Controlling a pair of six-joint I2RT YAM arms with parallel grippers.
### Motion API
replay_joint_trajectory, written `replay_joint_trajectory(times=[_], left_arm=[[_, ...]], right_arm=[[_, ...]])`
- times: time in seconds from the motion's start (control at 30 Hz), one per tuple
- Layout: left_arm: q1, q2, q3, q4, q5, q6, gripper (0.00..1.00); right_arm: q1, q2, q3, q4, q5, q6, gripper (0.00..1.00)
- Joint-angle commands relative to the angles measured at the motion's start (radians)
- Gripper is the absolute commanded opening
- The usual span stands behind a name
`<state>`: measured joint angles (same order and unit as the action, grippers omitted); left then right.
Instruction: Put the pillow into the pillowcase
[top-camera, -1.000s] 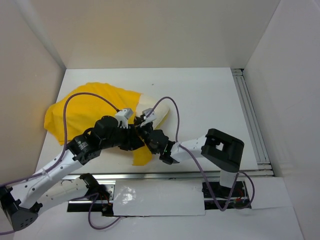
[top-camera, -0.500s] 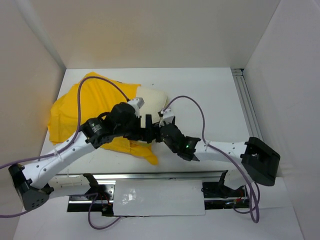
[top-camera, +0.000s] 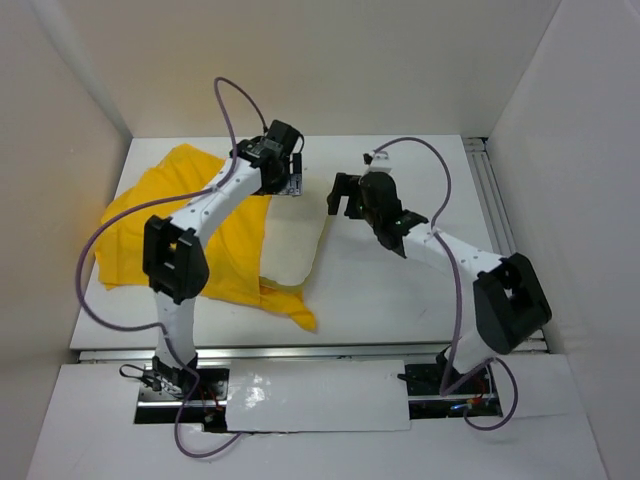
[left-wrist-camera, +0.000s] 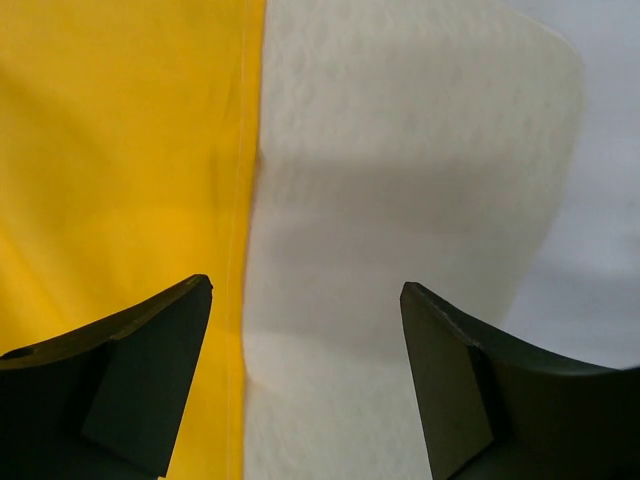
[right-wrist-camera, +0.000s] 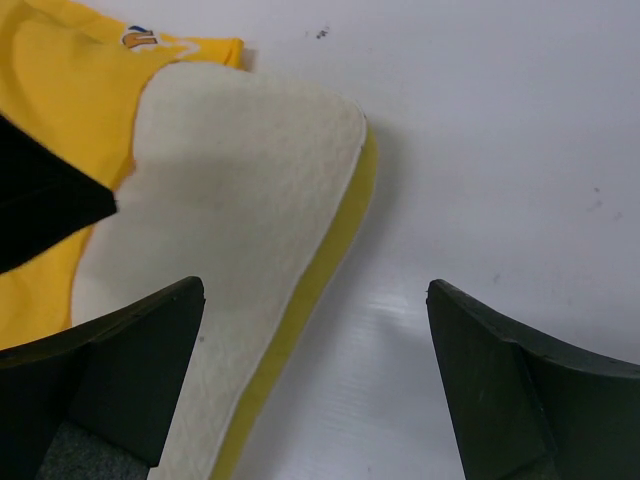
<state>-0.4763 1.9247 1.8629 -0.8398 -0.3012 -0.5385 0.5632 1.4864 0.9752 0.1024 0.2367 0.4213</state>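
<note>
Insertion is judged to be partly done: the pillow (top-camera: 292, 240) is seen lying on the white table (top-camera: 420, 290) with its left part covered by the yellow pillowcase (top-camera: 170, 225), which is spread flat toward the left wall. A cream strip is exposed along the right side of the case, with its long axis running from far to near. In the left wrist view the hem of the pillowcase (left-wrist-camera: 120, 150) is seen crossing the pillow (left-wrist-camera: 400, 150) directly beneath the fingers.

Both arms are held raised at the far end of that strip. The left gripper (top-camera: 291, 182) is positioned over the far hem, jaws spread wide, nothing gripped. The right gripper (top-camera: 342, 195) is held just to the right of the pillow's far right corner, likewise released and empty; in its own view the rounded corner (right-wrist-camera: 240, 180) is seen ahead of the gap between its spread fingers (right-wrist-camera: 150, 350).

The pillow has to be moved left, across its long axis. Of the 2 grippers, the right is judged better placed for the exposed edge, the left for the hem.
</note>
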Motion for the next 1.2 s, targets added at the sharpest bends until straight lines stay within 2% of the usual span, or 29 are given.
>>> replay_joint_trajectory(times=[0.0,0.1,0.23,0.37,0.53,0.87,0.93,0.97,1.0,1.07,1.1,1.17], left_arm=[[0.022,0.127,0.192,-0.12,-0.098,0.123,0.87],[0.062,0.207,0.254,-0.143,-0.127,0.133,0.86],[0.099,0.229,0.245,-0.095,-0.118,0.175,0.85],[0.123,0.295,0.24,-0.053,-0.116,0.221,0.85],[0.148,0.362,0.282,-0.018,0.0,0.245,0.85],[0.148,0.281,0.185,0.077,0.165,0.279,0.86],[0.137,0.27,0.162,0.104,0.121,0.279,0.83],[0.137,0.283,0.162,0.104,0.097,0.279,0.79],[0.137,0.295,0.189,0.084,0.073,0.279,0.67],[0.137,0.336,0.211,0.058,0.021,0.27,0.57],[0.137,0.347,0.211,0.048,0.002,0.27,0.4],[0.137,0.358,0.239,0.024,-0.009,0.261,0.25]], right_arm=[[-0.06,0.089,0.126,-0.015,-0.135,-0.004,0.99],[-0.094,0.176,0.192,0.003,-0.204,0.025,0.99],[-0.117,0.274,0.26,0.003,-0.278,0.034,0.99],[-0.126,0.351,0.26,0.034,-0.324,0.057,0.99],[-0.135,0.396,0.29,0.054,-0.389,0.08,0.99],[-0.135,0.414,0.272,0.085,-0.379,0.108,0.99],[-0.135,0.414,0.263,0.094,-0.379,0.117,0.99],[-0.135,0.414,0.263,0.094,-0.379,0.117,0.99],[-0.135,0.414,0.263,0.103,-0.379,0.117,0.99],[-0.135,0.414,0.263,0.103,-0.379,0.117,0.99],[-0.135,0.414,0.263,0.103,-0.379,0.126,0.99],[-0.135,0.426,0.263,0.103,-0.392,0.126,0.98]])
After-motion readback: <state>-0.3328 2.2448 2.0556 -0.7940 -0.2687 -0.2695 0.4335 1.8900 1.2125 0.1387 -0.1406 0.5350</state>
